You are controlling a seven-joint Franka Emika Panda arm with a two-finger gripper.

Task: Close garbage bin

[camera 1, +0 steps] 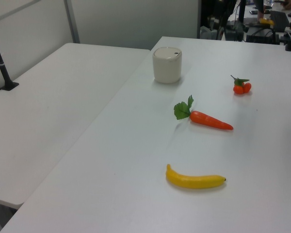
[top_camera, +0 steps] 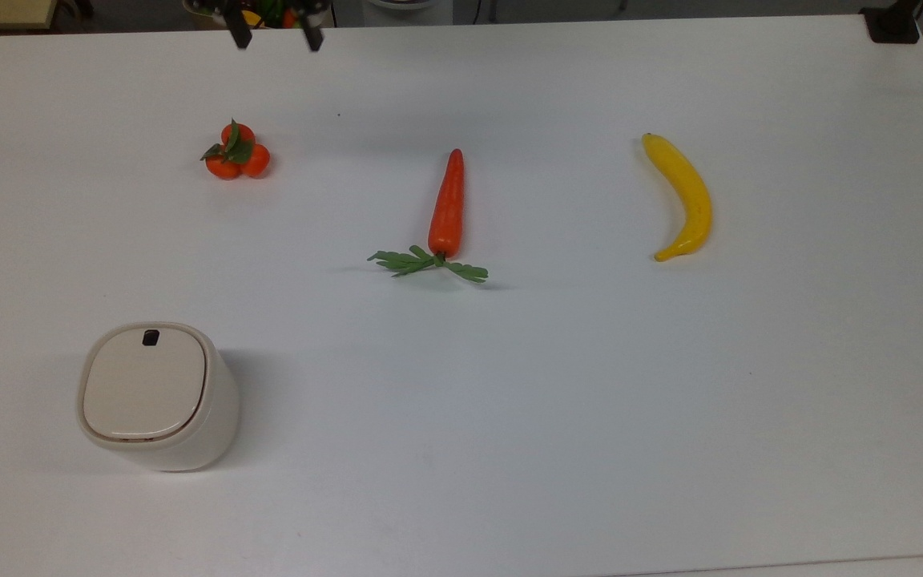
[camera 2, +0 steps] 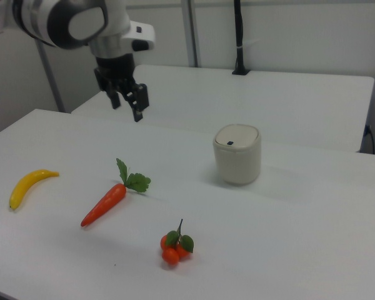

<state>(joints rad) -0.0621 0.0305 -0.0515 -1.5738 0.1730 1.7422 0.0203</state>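
White table (top_camera: 558, 417): garbage bin (top_camera: 157, 397) lower left of top view; tangerines (top_camera: 237, 152) upper left; carrot (top_camera: 445, 204) centre; banana (top_camera: 682, 196) right.

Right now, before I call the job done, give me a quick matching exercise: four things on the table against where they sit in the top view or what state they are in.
Things:
1. garbage bin
2. carrot
3. banana
4. gripper

States or places:
A. lies furthest toward the top view's right
B. open, raised above the table, holding nothing
C. lid down flat, at the top view's lower left
D. lies mid-table, green leaves pointing toward the top view's bottom

Pairs: 1-C, 2-D, 3-A, 4-B
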